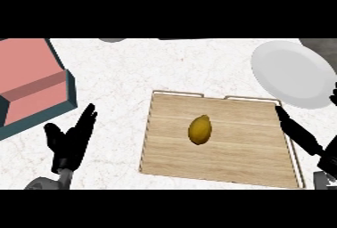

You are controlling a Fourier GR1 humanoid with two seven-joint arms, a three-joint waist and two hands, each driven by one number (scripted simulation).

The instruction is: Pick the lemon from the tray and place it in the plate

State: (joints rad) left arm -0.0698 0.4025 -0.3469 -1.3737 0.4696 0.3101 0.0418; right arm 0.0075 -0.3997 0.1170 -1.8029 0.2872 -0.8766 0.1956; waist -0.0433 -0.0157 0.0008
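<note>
Head view. White marbled desk (pixel 125 75) seen from steeply above. Wooden tray (pixel 223 160) lies centre-right, raised lip along its far and right edges. Lemon (pixel 200 129) lies near the tray's middle, long axis running near to far, nothing touching it. White plate (pixel 289 73) sits on the desk beyond the tray's far right corner, just apart from it. Pink box with teal walls (pixel 33 89) at far left.

Left hand (pixel 69 142) left of the tray, over bare desk: fingers straight, pointing away and slightly right, thumb spread to the left, holding nothing. Right hand (pixel 302 136) at the view's right edge, above the tray's right lip: fingers straight, extended toward the far left, empty, well apart from the lemon.
</note>
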